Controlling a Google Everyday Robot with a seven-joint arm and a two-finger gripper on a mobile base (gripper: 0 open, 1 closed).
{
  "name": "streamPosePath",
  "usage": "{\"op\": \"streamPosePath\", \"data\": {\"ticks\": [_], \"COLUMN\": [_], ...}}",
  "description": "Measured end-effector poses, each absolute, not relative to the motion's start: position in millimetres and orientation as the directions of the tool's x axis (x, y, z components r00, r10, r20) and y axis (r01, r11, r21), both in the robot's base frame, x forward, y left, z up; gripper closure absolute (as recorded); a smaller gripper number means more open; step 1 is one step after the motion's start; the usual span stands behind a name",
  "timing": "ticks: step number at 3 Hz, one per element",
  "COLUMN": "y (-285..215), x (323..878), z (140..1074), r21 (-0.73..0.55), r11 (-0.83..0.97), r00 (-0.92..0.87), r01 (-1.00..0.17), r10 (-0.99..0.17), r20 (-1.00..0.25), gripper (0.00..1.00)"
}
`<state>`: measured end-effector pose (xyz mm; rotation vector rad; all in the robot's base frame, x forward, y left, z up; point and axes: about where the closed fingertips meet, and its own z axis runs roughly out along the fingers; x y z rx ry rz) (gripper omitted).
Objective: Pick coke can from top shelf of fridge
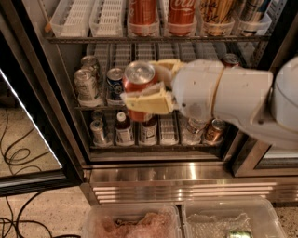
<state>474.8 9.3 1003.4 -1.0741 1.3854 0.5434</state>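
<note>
My gripper (139, 82) is shut on the red coke can (138, 76), with one pale finger (145, 103) across its front and the other behind it. The can is upright, silver lid showing, held out in front of the fridge's (186, 174) middle shelves. It sits below the top shelf (153, 40) and left of my white arm (223, 97). On the top shelf stand two more red cans (142, 14), other cans to the right, and white lane trays (77, 16) on the left.
Silver cans (86, 86) and a blue can (114, 80) stand on the middle shelf, small bottles (123, 130) on the one below. The black-framed door (39, 116) hangs open at left. Clear plastic bins (130, 223) sit on the floor; cables (14, 155) lie left.
</note>
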Motion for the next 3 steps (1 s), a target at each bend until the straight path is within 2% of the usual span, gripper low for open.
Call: {"op": "streamPosePath", "data": {"ticks": [1,3], "y": [29.8,35.7], "x": [429.3,424.3], "z": [967.7,958.1], "r21": [-0.236,-0.220], "r11": [0.488,0.476], "r00": [0.122,0.105], "r01": [-0.840,-0.851], "r10": [-0.254,-0.256], "r20": [-0.959,-0.961], "gripper": [1.00,1.00]}}
